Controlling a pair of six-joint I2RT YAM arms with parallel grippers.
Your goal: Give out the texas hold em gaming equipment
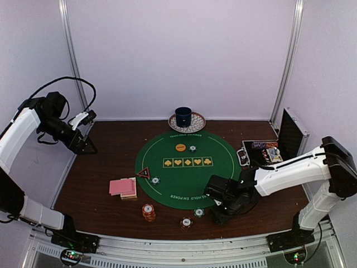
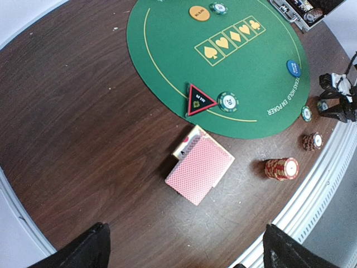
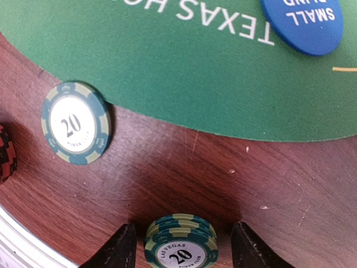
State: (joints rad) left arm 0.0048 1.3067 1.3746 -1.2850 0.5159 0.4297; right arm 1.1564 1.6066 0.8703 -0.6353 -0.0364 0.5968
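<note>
Jaws of the right gripper (image 3: 183, 244) stand moderately spread on either side of a short stack of green 20 chips (image 3: 181, 254) on the wooden table (image 3: 279, 184), with a narrow gap visible at each side. The stack sits just off the green felt mat (image 3: 167, 67), near a single green 20 chip (image 3: 76, 123). The left gripper (image 2: 187, 254) is spread wide and empty, well apart from the pink-backed cards (image 2: 199, 167).

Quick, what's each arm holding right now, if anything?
Left end effector: open, holding nothing.
Right end effector: open around the green chip stack, not touching it.
</note>
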